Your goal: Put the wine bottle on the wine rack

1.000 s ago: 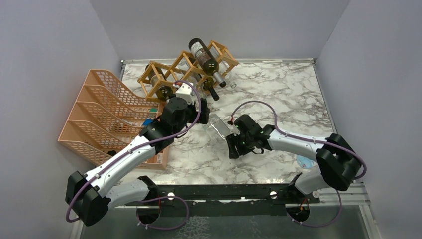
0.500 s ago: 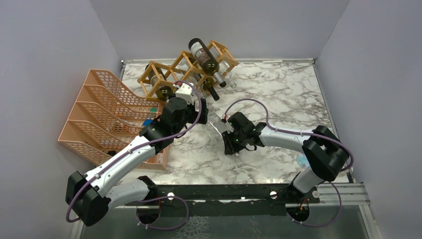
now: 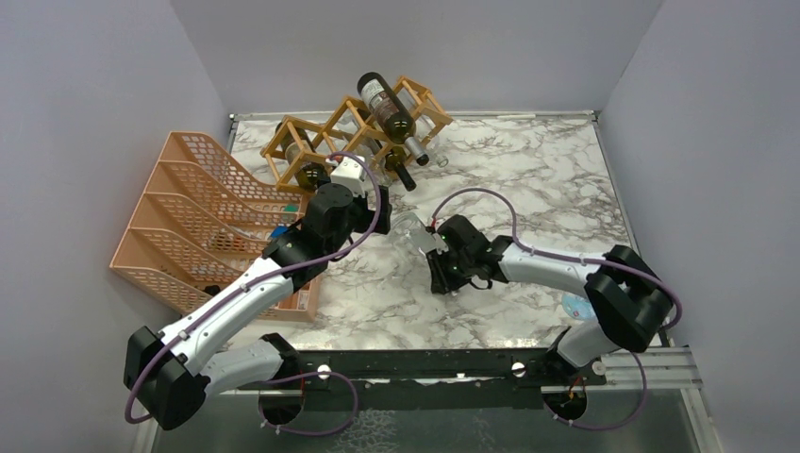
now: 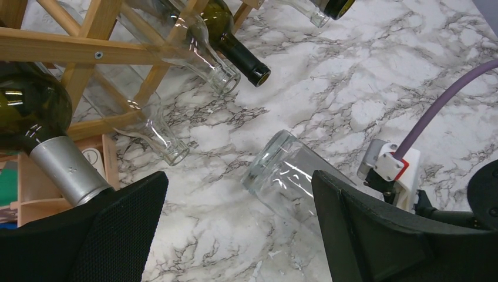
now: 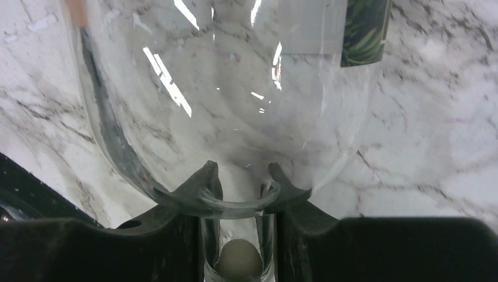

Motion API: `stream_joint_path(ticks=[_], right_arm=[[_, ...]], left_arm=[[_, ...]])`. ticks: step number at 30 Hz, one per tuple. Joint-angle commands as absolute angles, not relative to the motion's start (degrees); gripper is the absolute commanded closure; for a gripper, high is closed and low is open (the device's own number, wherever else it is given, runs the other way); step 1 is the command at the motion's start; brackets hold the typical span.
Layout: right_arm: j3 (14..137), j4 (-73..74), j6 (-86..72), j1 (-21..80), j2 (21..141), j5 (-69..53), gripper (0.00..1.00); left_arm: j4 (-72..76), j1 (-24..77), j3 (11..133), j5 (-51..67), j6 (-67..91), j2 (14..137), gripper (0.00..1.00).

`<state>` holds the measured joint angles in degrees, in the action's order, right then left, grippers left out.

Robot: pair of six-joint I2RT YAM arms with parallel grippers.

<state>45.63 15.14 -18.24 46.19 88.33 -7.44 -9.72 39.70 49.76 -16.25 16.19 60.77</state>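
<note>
Right gripper [image 5: 239, 191] is seen clamped on the neck of the clear glass wine bottle [image 5: 235, 100]. The bottle is kept on its side, low over the marbled bench [image 3: 528, 189], base aimed at the light tan wooden lattice wine rack [image 4: 70, 50]; base-first feeding is judged intended. Left gripper [image 4: 238, 194] is held spread wide and empty above the base. Near cells are filled by other bottles [image 4: 235, 53]. Open bench is left to the right; the left is crowded by the salmon-pink mesh organizer [image 3: 189, 217]
</note>
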Motion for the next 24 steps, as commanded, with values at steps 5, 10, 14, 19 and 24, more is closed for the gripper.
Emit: stream_joint_path(ticks=[5,10,14,19,24], right_arm=[[45.6,16.6,-16.2,46.2,75.9,-6.8,0.99],[45.6,18.5,-15.6,46.2,71.0,-7.6,0.99],[46.0,20.1,-14.5,46.2,67.2,-9.1,0.99],[47.1,21.5,-12.3,46.2,63.2,-13.8,0.99],[49.0,21.4,-11.5,46.2,59.4,-20.3,0.99]], left_arm=[[-11.5,39.0,52.6,-19.5,14.5,57.4,0.01],[-12.6,38.9,53.6,-20.7,13.9,56.2,0.01],[-13.5,38.9,54.6,-21.6,13.1,54.9,0.01],[-15.8,38.8,57.5,-23.7,11.3,53.5,0.01],[-16.8,38.8,60.7,-25.4,9.8,50.6,0.01]])
